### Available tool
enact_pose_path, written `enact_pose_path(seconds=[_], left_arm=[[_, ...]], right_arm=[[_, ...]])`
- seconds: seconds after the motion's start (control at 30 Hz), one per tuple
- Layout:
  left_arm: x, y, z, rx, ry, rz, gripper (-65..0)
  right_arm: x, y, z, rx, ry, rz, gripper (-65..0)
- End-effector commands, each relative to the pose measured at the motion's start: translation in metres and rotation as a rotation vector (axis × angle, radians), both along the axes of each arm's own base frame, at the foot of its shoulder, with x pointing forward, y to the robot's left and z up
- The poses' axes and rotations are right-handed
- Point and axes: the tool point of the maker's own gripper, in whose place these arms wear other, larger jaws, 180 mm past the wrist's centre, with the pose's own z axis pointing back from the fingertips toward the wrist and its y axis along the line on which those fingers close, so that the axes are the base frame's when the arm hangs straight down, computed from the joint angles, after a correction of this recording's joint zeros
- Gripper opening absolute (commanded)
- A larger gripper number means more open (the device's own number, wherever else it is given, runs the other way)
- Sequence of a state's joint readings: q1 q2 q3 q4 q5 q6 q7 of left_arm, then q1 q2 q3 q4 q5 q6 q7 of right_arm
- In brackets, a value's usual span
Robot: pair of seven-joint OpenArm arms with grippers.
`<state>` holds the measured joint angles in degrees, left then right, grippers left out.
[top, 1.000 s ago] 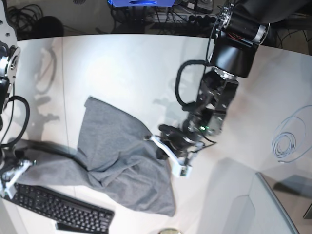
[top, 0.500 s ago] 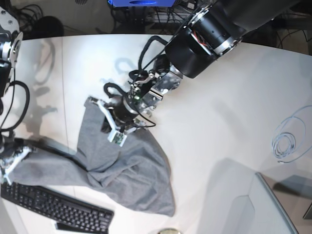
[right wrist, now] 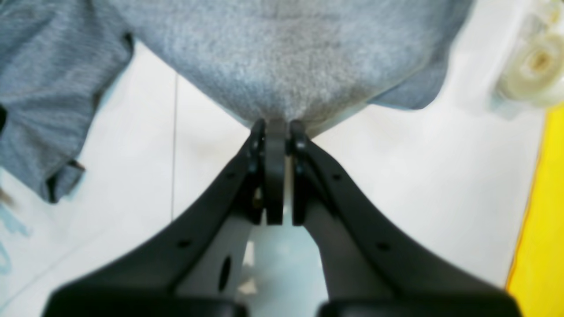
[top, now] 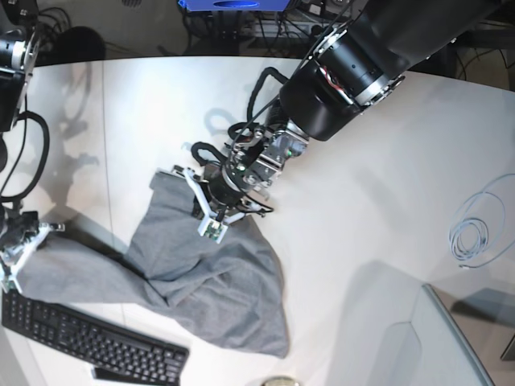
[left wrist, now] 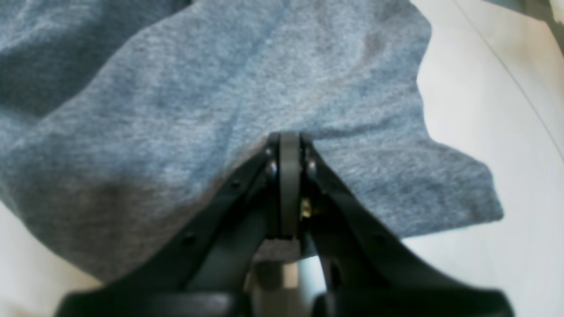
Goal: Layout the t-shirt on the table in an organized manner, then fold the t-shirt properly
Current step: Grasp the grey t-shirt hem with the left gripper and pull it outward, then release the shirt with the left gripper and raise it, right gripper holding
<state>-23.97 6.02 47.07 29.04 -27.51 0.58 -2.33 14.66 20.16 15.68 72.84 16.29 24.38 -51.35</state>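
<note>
The grey t-shirt (top: pixel 209 281) lies crumpled on the white table (top: pixel 362 201), stretched out toward the left. My left gripper (top: pixel 194 208) is over the shirt's upper part. In the left wrist view it (left wrist: pixel 289 137) is shut, and creases in the cloth (left wrist: pixel 211 88) run into its tips. My right gripper (top: pixel 22 252) is at the shirt's far left corner. In the right wrist view it (right wrist: pixel 276 125) is shut on the hem (right wrist: pixel 282 66), and the cloth rises from its tips.
A black keyboard (top: pixel 88 342) lies at the front left, just below the shirt. A coiled pale cable (top: pixel 473 233) lies at the right. A grey panel (top: pixel 459 338) stands at the front right. A pale roll (right wrist: pixel 535 66) and a yellow surface (right wrist: pixel 546 220) are near the right gripper.
My left arm has swung from the shirt's right edge to its upper left part. The shirt's top corner has shifted slightly right. My right gripper has drawn the left corner away from the keyboard.
</note>
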Motion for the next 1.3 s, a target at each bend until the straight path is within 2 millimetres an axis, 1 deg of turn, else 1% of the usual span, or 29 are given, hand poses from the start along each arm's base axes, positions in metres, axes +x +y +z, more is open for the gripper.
enact_pose_path(seconds=[0.0,0.03,0.07,0.13,0.17,0.23,0.27,0.3,0.37,0.4,0.43,0.47,0.5,0.53,0.57,0.6,0.67,0.7,0.77,0.8,0.83,0.9,0.97,1.0,1.07,1.1,1.2,1.27], left_arm=[[-0.014,0.036,-0.025,0.101,0.097,0.025,-65.0],[-0.019,0.049,-0.028,0.107,0.107,0.031,-65.0],[-0.021,0.058,-0.026,0.109,0.103,0.03,-65.0],[-0.03,0.086,-0.026,0.138,0.113,0.027,-65.0],[-0.035,0.097,-0.024,0.147,0.116,0.023,-65.0],[-0.037,0.133,-0.015,0.16,0.115,0.064,-65.0],[-0.036,0.147,-0.008,0.155,0.107,0.091,-65.0],[-0.032,0.165,0.0,0.156,0.095,0.129,-65.0],[-0.017,0.2,0.022,0.15,0.062,0.217,-65.0],[-0.007,0.215,0.034,0.146,0.04,0.255,-65.0],[0.003,0.224,0.046,0.134,0.015,0.288,-65.0],[0.01,0.229,0.056,0.121,-0.004,0.31,-65.0],[0.024,0.229,0.074,0.096,-0.044,0.327,-65.0],[0.033,0.225,0.089,0.074,-0.072,0.33,-65.0],[0.04,0.216,0.103,0.05,-0.095,0.32,-65.0],[0.046,0.2,0.12,0.016,-0.124,0.3,-65.0],[0.05,0.181,0.151,-0.047,-0.168,0.288,-65.0],[0.043,0.175,0.158,-0.077,-0.163,0.291,-65.0],[0.028,0.172,0.173,-0.141,-0.162,0.329,-65.0],[0.017,0.174,0.174,-0.163,-0.149,0.353,-65.0],[0.0,0.178,0.17,-0.184,-0.121,0.386,-65.0],[-0.025,0.184,0.159,-0.193,-0.083,0.431,-65.0],[-0.06,0.194,0.134,-0.176,-0.003,0.469,-65.0],[-0.074,0.199,0.124,-0.164,0.029,0.487,-65.0],[-0.097,0.204,0.107,-0.143,0.085,0.501,-65.0],[-0.107,0.207,0.101,-0.134,0.108,0.508,-56.8],[-0.122,0.215,0.091,-0.116,0.143,0.531,-33.2],[-0.13,0.226,0.082,-0.099,0.167,0.559,-22.2]], right_arm=[[0.01,-0.006,0.021,-0.019,-0.057,0.003,-64.4],[0.006,0.0,0.02,-0.021,-0.054,0.012,-64.4],[0.001,0.005,0.018,-0.022,-0.049,0.021,-64.4],[-0.013,0.011,0.015,-0.037,-0.024,0.039,-64.4],[-0.021,0.017,0.012,-0.037,-0.008,0.048,-64.4],[-0.04,0.032,0.002,-0.027,0.035,0.066,-64.4],[-0.048,0.037,-0.002,-0.025,0.047,0.075,-64.4],[-0.057,0.044,-0.006,-0.022,0.057,0.086,-64.4],[-0.072,0.06,-0.014,0.001,0.075,0.102,-64.4],[-0.078,0.067,-0.015,0.011,0.073,0.108,-64.4],[-0.084,0.074,-0.017,0.022,0.077,0.113,-64.4],[-0.087,0.08,-0.018,0.032,0.077,0.115,-64.4],[-0.09,0.084,-0.019,0.039,0.076,0.117,-64.4],[-0.092,0.087,-0.019,0.043,0.076,0.118,-64.4],[-0.092,0.088,-0.018,0.042,0.072,0.12,-64.4],[-0.091,0.088,-0.017,0.043,0.069,0.12,-64.4],[-0.091,0.089,-0.016,0.042,0.066,0.121,-64.4],[-0.091,0.089,-0.016,0.041,0.065,0.121,-64.4],[-0.091,0.087,-0.014,0.039,0.063,0.116,-64.4],[-0.094,0.087,-0.016,0.039,0.069,0.117,-64.4],[-0.096,0.087,-0.016,0.037,0.069,0.118,-64.4],[-0.098,0.087,-0.014,0.033,0.063,0.122,-64.4],[-0.098,0.088,-0.011,0.029,0.056,0.124,-64.4],[-0.1,0.088,-0.013,0.03,0.06,0.124,-64.4],[-0.101,0.087,-0.013,0.031,0.063,0.123,-64.4],[-0.101,0.088,-0.014,0.031,0.064,0.124,-64.4],[-0.101,0.088,-0.014,0.032,0.065,0.126,-64.4],[-0.101,0.088,-0.014,0.031,0.064,0.124,-64.4]])
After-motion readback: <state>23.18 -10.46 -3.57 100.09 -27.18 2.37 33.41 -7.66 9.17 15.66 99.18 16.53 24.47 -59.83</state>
